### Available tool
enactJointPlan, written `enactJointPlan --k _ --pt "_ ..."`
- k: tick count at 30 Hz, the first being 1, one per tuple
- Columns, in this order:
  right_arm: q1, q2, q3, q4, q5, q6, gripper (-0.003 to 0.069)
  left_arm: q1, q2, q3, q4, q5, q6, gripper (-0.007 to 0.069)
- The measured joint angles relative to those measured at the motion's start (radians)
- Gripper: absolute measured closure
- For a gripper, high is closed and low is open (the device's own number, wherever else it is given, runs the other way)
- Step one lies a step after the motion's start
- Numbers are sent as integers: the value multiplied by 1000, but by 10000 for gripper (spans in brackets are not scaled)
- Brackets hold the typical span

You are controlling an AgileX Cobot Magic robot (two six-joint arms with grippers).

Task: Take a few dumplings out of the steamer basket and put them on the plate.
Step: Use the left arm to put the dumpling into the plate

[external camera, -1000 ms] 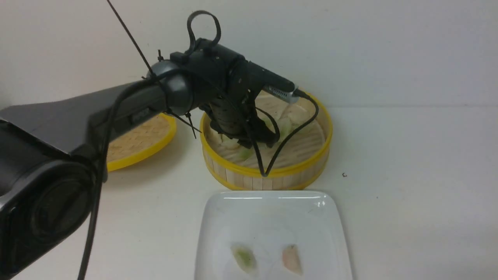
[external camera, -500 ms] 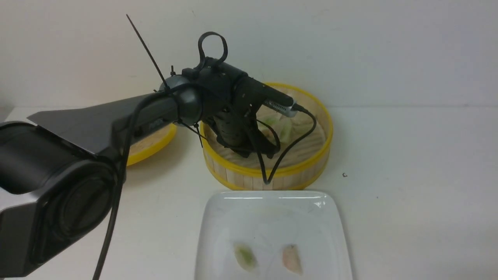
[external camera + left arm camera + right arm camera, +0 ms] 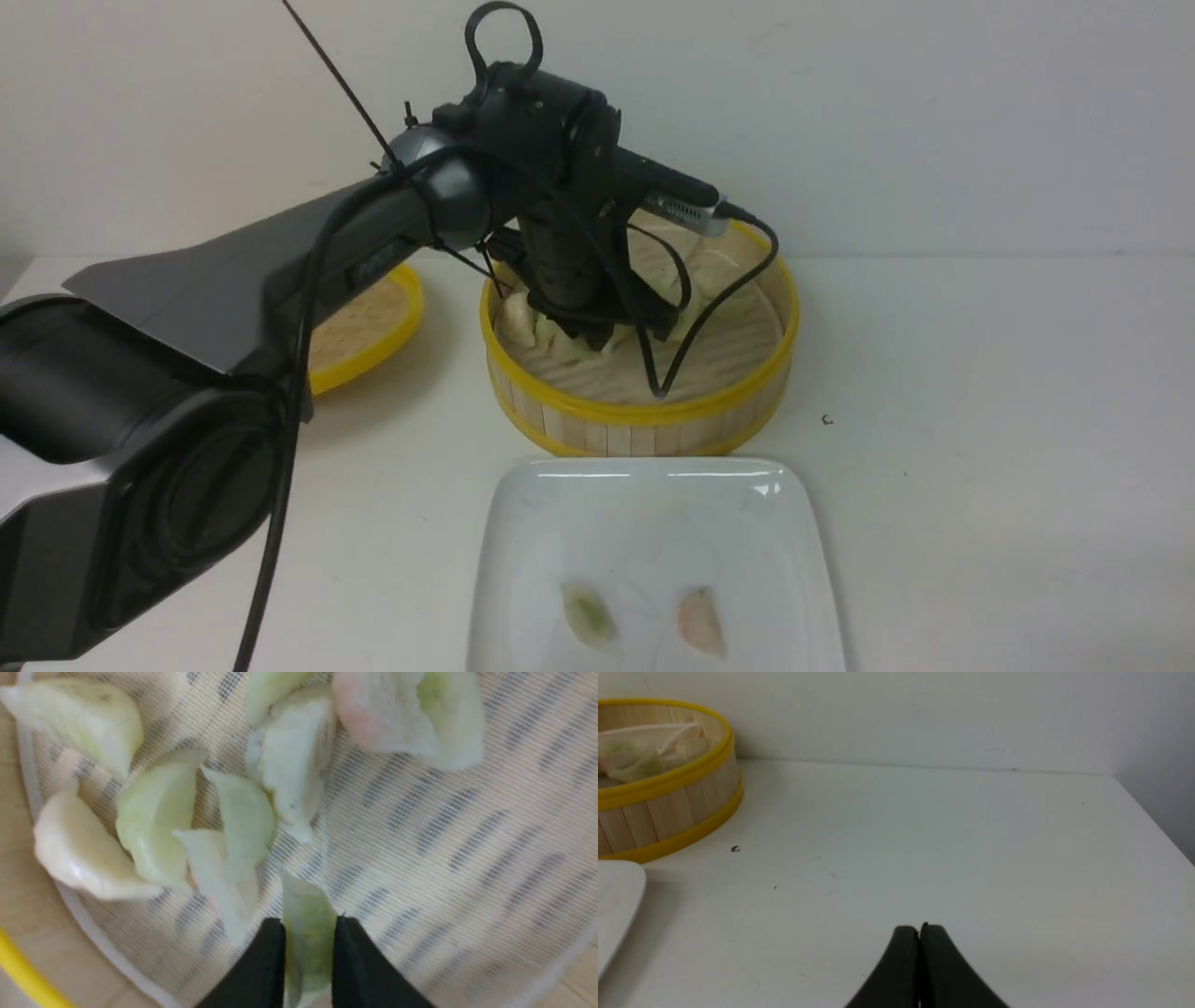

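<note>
Bright, even light; soft shadows on the table; glare along the plate rim; left wrist view blurry.

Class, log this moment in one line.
left claw: shut on pale dumpling, at steamer basket | right claw: shut | plate: green dumpling, pink dumpling

I see a plain white worktop meeting a bare off-white wall. A few small dark specks lie on the worktop. My right wrist feed shows the worktop's far right corner, where a greyer side wall begins. Light is soft, even.
</note>
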State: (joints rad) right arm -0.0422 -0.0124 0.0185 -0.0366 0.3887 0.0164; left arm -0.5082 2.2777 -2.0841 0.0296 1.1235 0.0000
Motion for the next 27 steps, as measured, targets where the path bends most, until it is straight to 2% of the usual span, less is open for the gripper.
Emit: enactJointPlan --k 3,8,13,18,24,27 --pt "0 0 0 0 0 0 673 0 -16 -41 -60 79 28 523" --pt "0 0 0 0 0 0 673 -2 -102 -26 -163 104 69 523" --pt "0 0 0 0 0 0 673 -42 -274 179 -197 104 58 523" --pt "0 0 0 0 0 0 673 -97 -310 391 -239 96 40 523" --pt "0 0 0 0 0 0 673 -126 -245 448 -253 47 42 520" --pt "0 0 0 0 0 0 673 -126 -201 448 -253 36 42 442"
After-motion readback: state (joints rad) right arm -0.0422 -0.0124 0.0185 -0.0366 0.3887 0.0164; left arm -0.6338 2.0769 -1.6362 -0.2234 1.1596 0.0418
